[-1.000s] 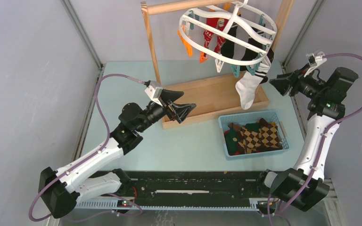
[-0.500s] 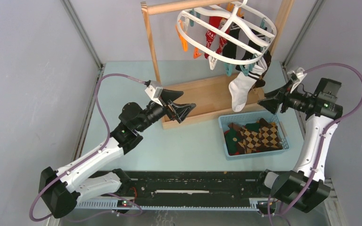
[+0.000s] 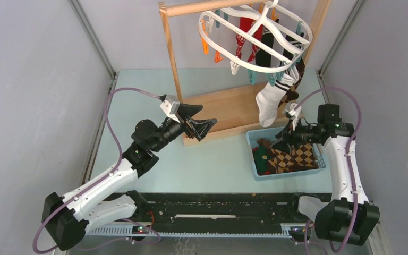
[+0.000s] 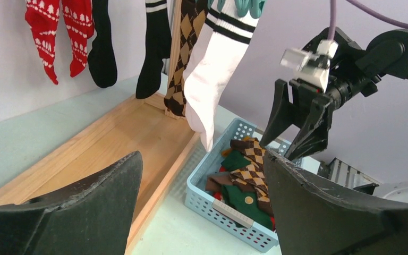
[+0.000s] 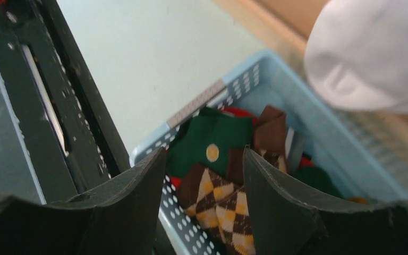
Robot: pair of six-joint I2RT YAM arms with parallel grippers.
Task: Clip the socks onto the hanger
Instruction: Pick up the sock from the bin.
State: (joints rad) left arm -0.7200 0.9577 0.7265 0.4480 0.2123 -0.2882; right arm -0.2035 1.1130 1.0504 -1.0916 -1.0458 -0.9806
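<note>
A: Quick one. Grippers?
B: Both empty. The right gripper [image 3: 282, 142] hovers over the blue basket [image 3: 292, 171], centre right of the top view, jaws set apart with nothing between them. The left gripper [image 3: 204, 119] is spread wide at mid frame, over the near edge of the wooden rack base [image 3: 234, 109].
A: Socks?
B: Split. The hanger [image 3: 262, 67] at top centre carries several: a red patterned pair [image 4: 58, 32], black socks [image 4: 102, 48], a hanging argyle [image 4: 183, 79], and a white sock [image 3: 268, 106] with a striped cuff drooping lowest. The rest are heaped in the basket, with an argyle sock [image 5: 223, 212] on top and a green sock [image 5: 212, 141] with a yellow dot beside it.
A: Fingers [image 5: 122, 212] touching the pile?
B: Can't tell. The wrist view puts them just above it, probably no contact.
A: Risks?
B: The pile overlaps, so a pinch could lift two socks, or snag only a fold that slips out on the way up. The fingers are near the basket wall, and a light basket could get dragged over the worktop [image 3: 212, 164]. The white sock's toe hangs just above and beside the right gripper. A straight lift could bump it, set the hanger swinging, maybe tug the sock off its teal clip [image 4: 241, 7]. A swinging frame makes clipping harder.
A: Text, brands?
B: None readable. The grey strip [image 5: 196, 109] on the basket rim looks blank. Sock patterns only.
</note>
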